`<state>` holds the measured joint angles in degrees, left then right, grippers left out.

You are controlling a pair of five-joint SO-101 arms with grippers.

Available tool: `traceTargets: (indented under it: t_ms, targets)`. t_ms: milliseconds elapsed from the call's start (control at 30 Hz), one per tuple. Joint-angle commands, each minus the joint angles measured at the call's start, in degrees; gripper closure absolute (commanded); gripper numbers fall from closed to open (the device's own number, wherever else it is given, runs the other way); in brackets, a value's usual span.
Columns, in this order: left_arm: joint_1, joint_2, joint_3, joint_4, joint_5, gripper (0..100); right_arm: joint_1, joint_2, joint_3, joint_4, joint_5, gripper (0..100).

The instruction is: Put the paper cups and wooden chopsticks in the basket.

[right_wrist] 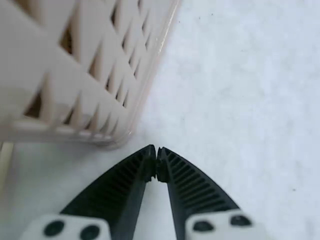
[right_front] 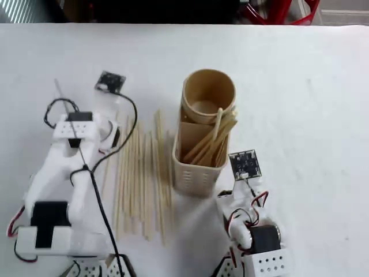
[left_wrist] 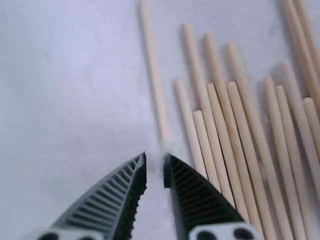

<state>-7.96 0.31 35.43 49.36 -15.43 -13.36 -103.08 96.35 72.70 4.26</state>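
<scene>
the brown paper cups (right_front: pixel 207 95) already lie nested in the far end of the cream lattice plastic basket (right_front: pixel 190 176), with a few pale wooden chopsticks (right_front: pixel 210 144) leaning inside it. the rest of the loose chopsticks (right_front: pixel 141 179) lie on the white table (right_front: pixel 300 86), just beside the basket's left wall and parallel to it.

the left gripper (left_wrist: pixel 155 157) is down at the table, its jaws a narrow slit apart and holding nothing. one lone chopstick (left_wrist: pixel 152 70) lies apart from the bundle. its long axis runs straight away from the tips and its near end runs on past them; i can't tell whether it touches them. the jaws would close across its width, so the next pickup is probably this stick, and the left arm is clearly the nearer one.

the right gripper (right_wrist: pixel 156 150) is clenched and empty, low beside the basket's near right corner, away from the sticks.
</scene>
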Motion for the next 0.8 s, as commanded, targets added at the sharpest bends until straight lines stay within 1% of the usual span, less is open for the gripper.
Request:
traceTargets:
  t_ms: [0,300,433,567,700,767]
  targets:
    - [0.7,2.0,-1.0,-2.3,0.8,88,0.3,-0.4,0.5,0.2,0.1,97.9]
    - [0.4,1.9,-1.1,-2.7,0.8,89,0.0,-0.4,0.5,0.2,0.1,97.9]
    - [0.6,4.4,-2.7,-1.8,0.8,89,0.0,-0.4,0.5,0.2,0.1,97.9]
    - [0.6,9.4,-8.8,3.1,0.8,92,0.1,-0.4,0.5,0.2,0.1,97.9]
    - [0.6,14.5,-15.1,8.7,0.8,93,0.1,-0.4,0.5,0.2,0.1,97.9]
    - [0.4,16.0,-17.1,10.5,0.8,97,0.2,-0.4,0.5,0.2,0.1,97.9]
